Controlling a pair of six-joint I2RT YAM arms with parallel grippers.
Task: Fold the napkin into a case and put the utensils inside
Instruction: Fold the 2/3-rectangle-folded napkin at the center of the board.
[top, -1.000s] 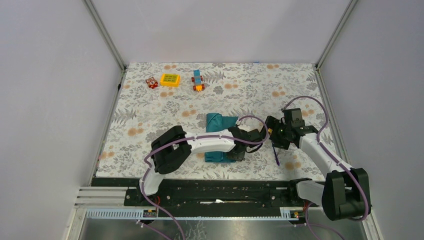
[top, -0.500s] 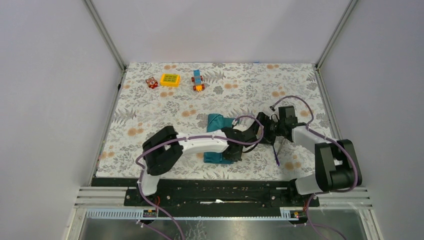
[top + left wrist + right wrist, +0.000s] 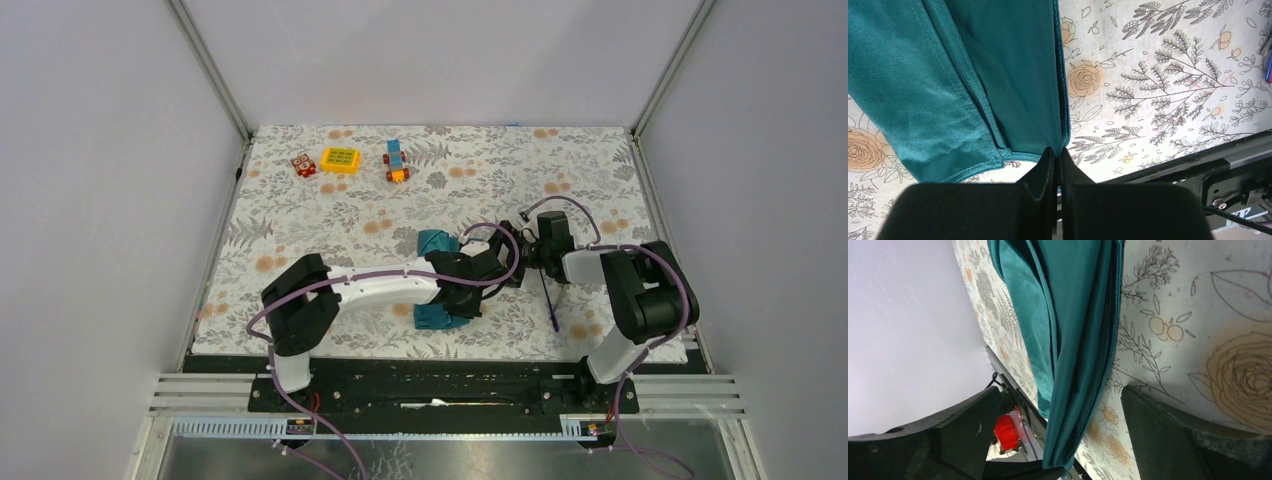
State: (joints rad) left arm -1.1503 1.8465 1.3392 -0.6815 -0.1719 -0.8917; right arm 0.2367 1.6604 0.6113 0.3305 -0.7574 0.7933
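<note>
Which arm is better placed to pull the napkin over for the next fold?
Left, I think: the left claw is shut on an edge of the napkin, so it can pull at once. The right claw stands open around the cloth and grips nothing.

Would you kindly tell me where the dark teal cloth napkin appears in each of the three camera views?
Top external: the dark teal cloth napkin lies mid-table, partly under the left arm.
Left wrist: it fills the upper left, its edge pinched by the left end effector.
Right wrist: it runs down the centre, between the open fingers of the right end effector.
Shared landmark: the floral tablecloth beneath it.
</note>
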